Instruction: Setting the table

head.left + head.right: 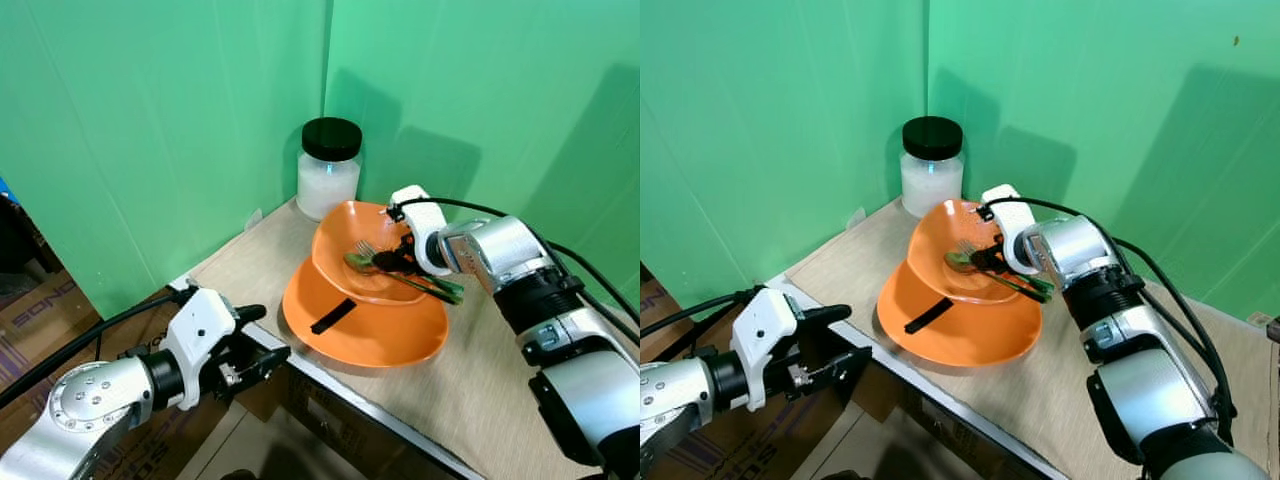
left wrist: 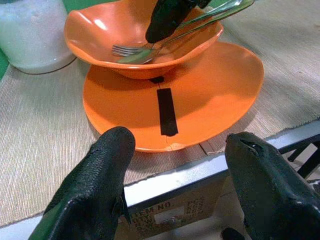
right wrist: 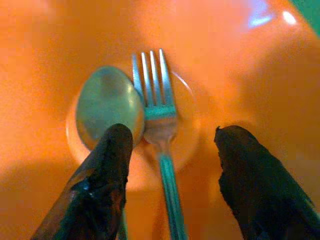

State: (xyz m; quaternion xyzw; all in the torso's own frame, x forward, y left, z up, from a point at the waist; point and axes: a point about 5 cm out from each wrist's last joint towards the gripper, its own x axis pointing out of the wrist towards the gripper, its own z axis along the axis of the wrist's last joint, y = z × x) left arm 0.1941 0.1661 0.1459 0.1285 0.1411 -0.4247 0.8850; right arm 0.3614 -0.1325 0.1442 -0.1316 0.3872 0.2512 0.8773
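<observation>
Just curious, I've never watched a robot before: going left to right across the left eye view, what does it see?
Left claw → glass jar → fork in the orange bowl → right claw.

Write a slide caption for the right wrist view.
Open right pincer over fork and spoon in orange bowl.
</observation>
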